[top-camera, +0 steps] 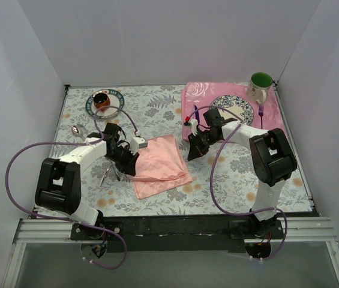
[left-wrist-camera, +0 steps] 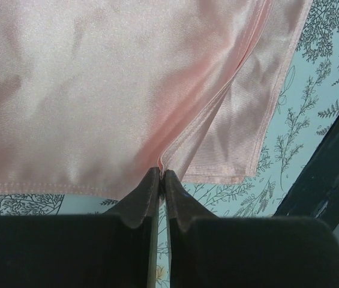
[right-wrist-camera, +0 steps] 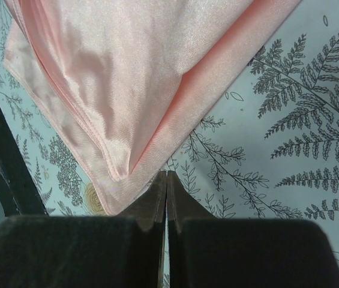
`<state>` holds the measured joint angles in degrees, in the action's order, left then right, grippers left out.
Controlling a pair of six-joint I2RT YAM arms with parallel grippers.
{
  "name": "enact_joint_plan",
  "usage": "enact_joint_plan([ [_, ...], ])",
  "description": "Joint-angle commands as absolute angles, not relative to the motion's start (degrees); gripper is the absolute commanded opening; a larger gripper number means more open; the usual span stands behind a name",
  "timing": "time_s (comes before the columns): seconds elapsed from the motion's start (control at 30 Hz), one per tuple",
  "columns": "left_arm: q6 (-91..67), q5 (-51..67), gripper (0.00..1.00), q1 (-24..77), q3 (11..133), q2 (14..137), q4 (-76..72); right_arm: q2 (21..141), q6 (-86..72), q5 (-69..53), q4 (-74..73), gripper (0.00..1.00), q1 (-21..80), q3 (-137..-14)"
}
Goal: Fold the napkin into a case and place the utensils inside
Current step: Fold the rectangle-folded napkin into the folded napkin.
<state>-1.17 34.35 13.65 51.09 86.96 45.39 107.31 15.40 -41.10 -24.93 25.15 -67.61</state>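
Observation:
The salmon-pink napkin [top-camera: 160,163] lies folded in layers on the fern-print table, mid-scene. At its left edge, my left gripper [top-camera: 134,159] is shut on a fold; in the left wrist view the left gripper [left-wrist-camera: 160,174] tips pinch a thin ridge of the napkin [left-wrist-camera: 97,90]. My right gripper [top-camera: 191,154] sits at the napkin's right edge. Seen from the right wrist, the right gripper [right-wrist-camera: 167,175] is shut, tips touching the border of the napkin [right-wrist-camera: 115,72], no cloth clearly between them. Silver utensils [top-camera: 109,173] lie by the left arm, and a spoon [top-camera: 77,128] further left.
A rose-patterned pink placemat [top-camera: 199,96] at the back right carries a patterned plate [top-camera: 245,112], a purple fork [top-camera: 260,111] and a purple knife [top-camera: 196,113]; a green mug [top-camera: 260,84] stands behind. A saucer with a cup [top-camera: 103,101] sits back left. Dark front rail [left-wrist-camera: 328,162].

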Motion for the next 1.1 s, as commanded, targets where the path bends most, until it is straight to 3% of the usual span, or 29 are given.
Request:
enact_joint_plan([
  [0.0,-1.76,33.92,0.0,13.89,53.52,85.52,44.56,106.18,16.7,-41.75,-25.92,0.01,25.05,-70.75],
  [0.2,-2.89,35.59,0.0,13.89,55.63,84.11,46.58,105.11,18.1,-43.51,-32.59,0.01,25.22,-73.74],
  [0.47,-4.13,35.86,0.0,13.89,55.72,84.99,45.88,102.57,11.88,-39.65,-32.17,0.31,29.08,-67.95],
  [0.8,-3.52,35.51,0.0,13.89,54.76,83.32,45.79,105.64,4.93,-36.91,-30.59,0.42,30.67,-67.59],
  [1.07,-3.25,34.89,0.0,13.89,53.88,82.79,45.18,107.75,2.2,-37.18,-29.8,0.43,31.38,-67.5],
])
